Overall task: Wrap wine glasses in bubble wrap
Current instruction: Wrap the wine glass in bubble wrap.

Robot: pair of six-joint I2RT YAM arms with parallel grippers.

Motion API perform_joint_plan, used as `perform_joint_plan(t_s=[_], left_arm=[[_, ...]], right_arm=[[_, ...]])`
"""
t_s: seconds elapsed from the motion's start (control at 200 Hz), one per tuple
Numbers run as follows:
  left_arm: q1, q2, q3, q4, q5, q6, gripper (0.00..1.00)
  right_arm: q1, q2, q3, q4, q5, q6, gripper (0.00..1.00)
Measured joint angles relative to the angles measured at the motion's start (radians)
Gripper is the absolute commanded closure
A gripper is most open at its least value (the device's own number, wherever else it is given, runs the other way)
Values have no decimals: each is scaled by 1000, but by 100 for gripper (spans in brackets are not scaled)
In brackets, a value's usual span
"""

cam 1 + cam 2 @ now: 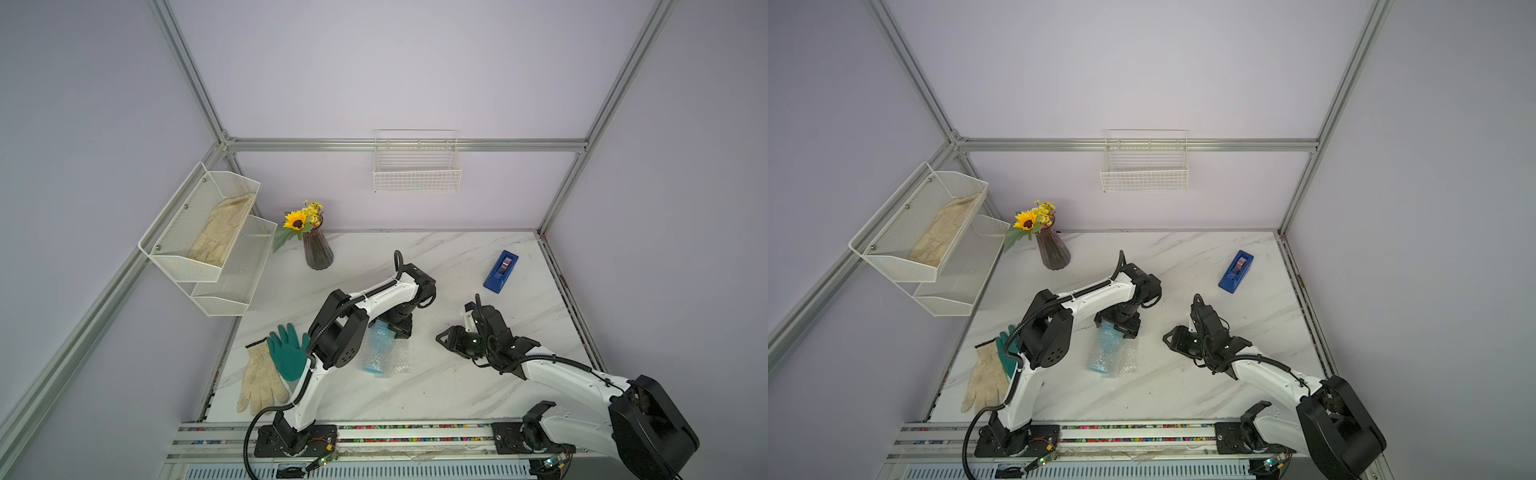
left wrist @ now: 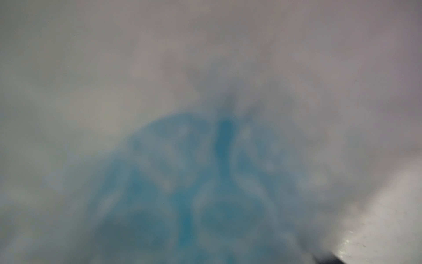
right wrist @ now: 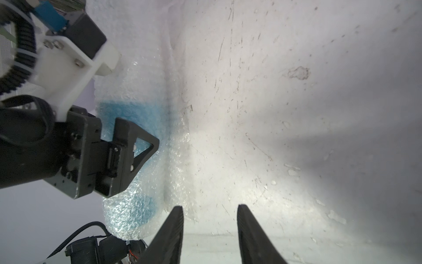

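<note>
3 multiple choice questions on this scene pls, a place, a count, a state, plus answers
1. Where on the table is the blue tape dispenser? A near left corner B far right side C dead centre
2. How many gloves lie on the table? A one B two C four
3. The goblet is: A standing bare B shattered C lying under bubble wrap

1 B, far back on the right arm's side. 2 B, a green glove and a cream glove. 3 C, blue shows through the film.
</note>
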Motion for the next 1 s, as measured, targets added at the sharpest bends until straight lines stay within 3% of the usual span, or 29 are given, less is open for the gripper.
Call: perform_joint_plan(t_s=[0.285, 0.505, 0.67, 0.82, 0.995], left_arm=[[2, -93, -4, 134, 123, 16, 8], [22, -162, -89, 238, 212, 23, 9], [42, -188, -141, 289, 245, 23, 8], [49, -224, -176, 325, 257, 24, 0], [56, -286, -229, 351, 239, 41, 0]], right_arm=[[0, 46, -8, 72, -14, 11, 57], [0, 149, -17, 188, -40, 30, 58], [0, 252, -16, 275, -70, 51, 58], [0, 309, 9, 316, -87, 56, 58], [0, 359, 51, 359, -98, 58, 58]])
